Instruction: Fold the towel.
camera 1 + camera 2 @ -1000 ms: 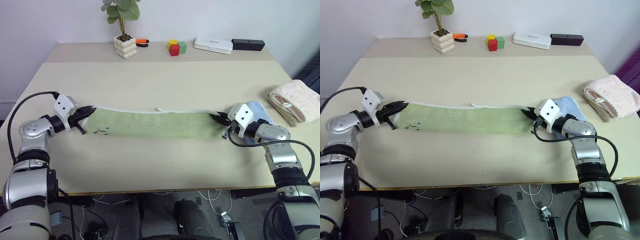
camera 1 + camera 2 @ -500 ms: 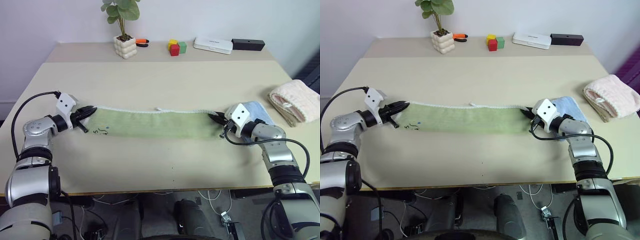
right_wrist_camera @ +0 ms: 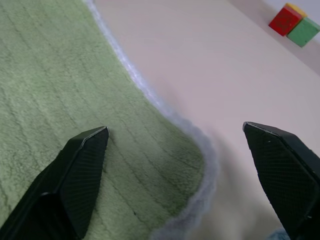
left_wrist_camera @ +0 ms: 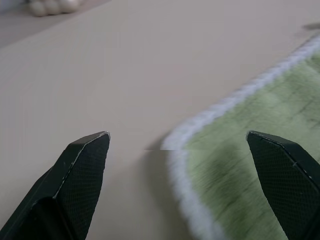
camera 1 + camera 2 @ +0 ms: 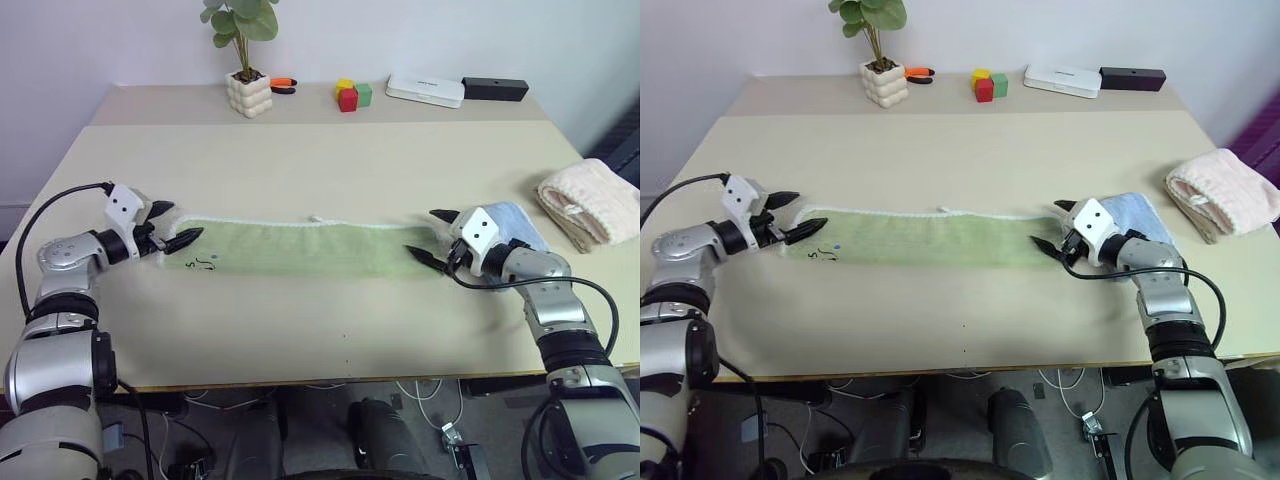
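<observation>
Lying flat near the middle of the table [image 5: 330,330], the towel [image 5: 310,250] is seen as a long narrow green strip, already folded lengthwise, w/ white edging along its far side and a small dark mark near its left end. Its long axis runs left-right across the table, approx. parallel to the front edge.

The left gripper [image 5: 175,225] is placed at the strip's left end, fingers spread wide, nothing pinched; in the left wrist view the towel's white-edged corner [image 4: 175,145] is seen between the two black fingers [image 4: 82,165]. The right gripper [image 5: 432,236] is placed at the right end, likewise spread and empty, w/ the towel's end corner framed between its fingers in the right wrist view. Neither end is held.

So each end is served by its own arm; no arm is clearly nearer the middle. A next fold is judged to be end-to-end along the long axis, so one short end would need to be re-pinched and carried toward the other.

Just behind the right gripper a light blue cloth [image 5: 515,222] is seen; further right, a pink-cream towel [image 5: 590,205]. At the far edge a potted plant [image 5: 248,70], coloured blocks [image 5: 352,95] and a white box [image 5: 427,90] are lined up.
</observation>
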Controlling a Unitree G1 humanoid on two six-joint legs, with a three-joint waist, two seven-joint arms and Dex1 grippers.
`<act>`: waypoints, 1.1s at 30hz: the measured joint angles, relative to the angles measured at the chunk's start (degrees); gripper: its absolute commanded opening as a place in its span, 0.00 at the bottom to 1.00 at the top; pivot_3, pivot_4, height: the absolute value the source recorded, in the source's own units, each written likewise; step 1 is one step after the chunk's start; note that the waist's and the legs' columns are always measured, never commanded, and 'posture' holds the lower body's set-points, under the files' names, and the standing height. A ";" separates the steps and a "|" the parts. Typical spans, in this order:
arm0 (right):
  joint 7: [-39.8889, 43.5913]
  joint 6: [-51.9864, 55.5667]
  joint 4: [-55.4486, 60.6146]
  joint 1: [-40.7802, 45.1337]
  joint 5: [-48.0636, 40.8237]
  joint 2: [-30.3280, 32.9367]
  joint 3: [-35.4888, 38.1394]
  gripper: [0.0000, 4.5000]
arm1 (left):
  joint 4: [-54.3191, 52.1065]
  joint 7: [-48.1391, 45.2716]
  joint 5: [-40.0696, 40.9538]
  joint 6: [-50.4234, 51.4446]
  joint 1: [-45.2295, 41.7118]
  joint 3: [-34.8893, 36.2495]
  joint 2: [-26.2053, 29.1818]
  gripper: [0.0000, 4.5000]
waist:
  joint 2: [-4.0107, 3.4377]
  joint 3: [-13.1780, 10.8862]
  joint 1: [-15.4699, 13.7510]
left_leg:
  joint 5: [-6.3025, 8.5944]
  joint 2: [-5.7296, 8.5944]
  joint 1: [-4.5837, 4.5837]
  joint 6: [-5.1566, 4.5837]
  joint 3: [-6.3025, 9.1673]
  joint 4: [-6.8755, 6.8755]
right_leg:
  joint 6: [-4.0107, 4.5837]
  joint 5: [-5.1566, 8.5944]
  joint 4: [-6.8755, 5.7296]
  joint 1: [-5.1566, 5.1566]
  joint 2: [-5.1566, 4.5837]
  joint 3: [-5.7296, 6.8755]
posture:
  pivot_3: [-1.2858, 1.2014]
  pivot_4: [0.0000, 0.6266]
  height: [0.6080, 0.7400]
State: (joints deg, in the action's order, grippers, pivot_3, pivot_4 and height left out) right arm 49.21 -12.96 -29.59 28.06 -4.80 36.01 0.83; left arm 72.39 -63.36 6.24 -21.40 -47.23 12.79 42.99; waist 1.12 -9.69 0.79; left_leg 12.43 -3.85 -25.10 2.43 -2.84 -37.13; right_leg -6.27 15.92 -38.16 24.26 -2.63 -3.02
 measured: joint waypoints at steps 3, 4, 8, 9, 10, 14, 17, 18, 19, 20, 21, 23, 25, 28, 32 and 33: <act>-0.21 2.55 0.65 1.20 -2.51 -0.11 1.74 1.00 | -0.01 -0.14 4.49 5.63 -1.23 4.51 1.20 1.00 | 0.00 0.00 -0.06 | 0.00 0.00 0.00 0.00 0.02 0.00 | 0.00 0.00 -0.01 0.00 0.00 0.01 | 0.52 0.24 1.00; -0.18 3.55 1.47 1.44 -3.59 -0.17 2.35 0.94 | -0.03 -0.05 6.05 7.44 -1.73 6.29 1.64 0.95 | 0.00 0.00 -0.05 | 0.00 0.00 -0.01 0.00 0.02 0.00 | 0.00 0.00 0.00 0.00 0.00 0.01 | 0.52 0.24 1.00; -0.75 7.54 6.10 1.65 -7.23 -0.76 4.47 0.59 | -1.10 -0.57 10.75 11.37 -1.79 10.97 3.17 0.61 | 0.00 0.00 0.05 | 0.00 -0.01 0.00 0.00 0.03 0.01 | 0.00 0.00 -0.01 0.00 0.00 0.01 | 0.52 0.24 1.00; -1.93 8.82 7.57 1.66 -7.50 -1.15 4.88 0.51 | -1.83 -0.97 11.37 11.92 -1.41 11.30 3.16 0.52 | 0.00 0.00 0.01 | 0.00 -0.01 -0.01 0.00 0.03 0.00 | 0.00 0.00 -0.02 0.00 0.00 0.01 | 0.52 0.24 1.00; -3.28 9.91 9.21 1.71 -7.82 -1.62 5.13 0.37 | -2.53 -1.47 12.01 12.73 -1.09 11.48 3.07 0.39 | 0.00 0.00 -0.04 | 0.00 0.00 -0.01 0.00 0.03 0.00 | 0.00 0.00 -0.02 0.00 0.00 0.01 | 0.52 0.24 1.00; -11.70 15.91 16.20 2.35 -9.20 -7.93 6.85 0.00 | -9.50 -3.29 15.89 18.99 -0.64 12.47 -0.22 0.01 | 0.01 0.01 -0.24 | -0.01 -0.01 -0.04 0.01 0.08 -0.03 | 0.00 0.00 -0.05 -0.01 -0.01 0.05 | 0.52 0.24 1.00; -20.51 20.49 22.07 2.72 -9.16 -16.48 5.85 0.00 | -22.11 0.11 20.92 27.35 1.07 13.00 -7.72 0.01 | 0.02 0.01 -0.19 | -0.01 0.00 -0.07 0.02 0.13 -0.04 | 0.00 0.00 -0.06 -0.01 -0.03 0.05 | 0.52 0.24 1.00; -22.74 21.43 23.26 2.57 -8.64 -18.78 4.68 0.00 | -26.53 2.41 22.27 29.83 2.13 12.91 -10.62 0.01 | 0.02 0.01 -0.16 | -0.01 0.00 -0.08 0.02 0.13 -0.05 | -0.01 0.00 -0.07 0.00 -0.04 0.04 | 0.52 0.24 1.00; -25.06 22.28 24.67 1.75 -7.35 -20.79 3.28 0.00 | -32.80 6.03 23.56 32.48 4.24 12.61 -14.13 0.01 | 0.02 0.02 -0.08 | -0.01 0.00 -0.11 0.02 0.16 -0.05 | -0.01 -0.01 -0.05 0.00 -0.05 0.04 | 0.52 0.24 1.00; -27.28 22.96 25.25 0.90 -6.11 -22.71 1.95 0.00 | -39.03 9.63 24.55 34.89 6.64 11.89 -17.72 0.01 | 0.02 0.03 -0.01 | -0.01 0.00 -0.12 0.02 0.16 -0.05 | -0.01 -0.01 -0.04 0.00 -0.06 0.03 | 0.52 0.24 1.00; -29.02 23.69 25.06 0.25 -5.07 -24.20 0.91 0.00 | -43.17 12.49 25.17 36.97 8.40 10.60 -20.68 0.01 | 0.02 0.03 -0.06 | -0.01 0.01 -0.14 0.02 0.18 -0.07 | -0.02 -0.01 -0.05 0.01 -0.05 0.03 | 0.52 0.24 1.00; -32.75 24.60 23.47 -0.34 -3.50 -27.35 -0.23 0.00 | -50.46 20.63 25.46 39.94 11.54 8.73 -26.84 0.01 | 0.02 0.03 -0.01 | -0.02 0.01 -0.14 0.03 0.19 -0.10 | -0.03 -0.03 -0.08 0.03 -0.04 0.03 | 0.52 0.24 1.00; -34.71 24.39 21.70 -0.34 -2.03 -29.32 -1.51 0.00 | -53.73 27.45 25.67 41.70 12.25 8.24 -31.61 0.01 | 0.03 0.03 -0.03 | -0.02 0.02 -0.13 0.03 0.22 -0.11 | -0.04 -0.04 -0.09 0.02 -0.01 0.04 | 0.52 0.24 1.00; -36.61 23.81 18.04 -0.41 -0.30 -32.74 -3.70 0.00 | -54.96 33.14 24.15 42.00 13.48 5.72 -35.48 0.01 | 0.04 0.05 0.11 | -0.02 0.03 -0.09 0.03 0.22 -0.05 | -0.04 -0.04 -0.06 0.02 0.01 0.03 | 0.52 0.24 1.00; -39.14 22.57 11.72 -0.63 1.71 -33.79 -4.57 0.00 | -49.53 35.43 21.68 39.69 13.83 3.84 -35.51 0.01 | 0.04 0.05 0.15 | -0.02 0.04 -0.09 0.03 0.22 -0.03 | -0.04 -0.04 -0.02 0.01 0.01 0.03 | 0.52 0.24 1.00; -39.71 22.49 10.63 -0.66 1.81 -33.45 -3.98 0.00 | -47.79 35.95 21.33 39.13 13.88 4.22 -34.62 0.01 | 0.04 0.05 0.15 | -0.02 0.04 -0.09 0.03 0.21 -0.03 | -0.04 -0.04 -0.02 0.02 0.01 0.03 | 0.52 0.24 1.00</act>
State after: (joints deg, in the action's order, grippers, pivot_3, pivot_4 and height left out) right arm 9.50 9.53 -18.95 27.40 -3.00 2.57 -3.15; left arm 24.60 -27.41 27.56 17.74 -33.36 17.01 8.38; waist 1.16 -9.63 0.94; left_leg 12.41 -3.82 -25.18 2.46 -2.63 -37.16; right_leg -6.30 15.89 -38.18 24.27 -2.62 -2.99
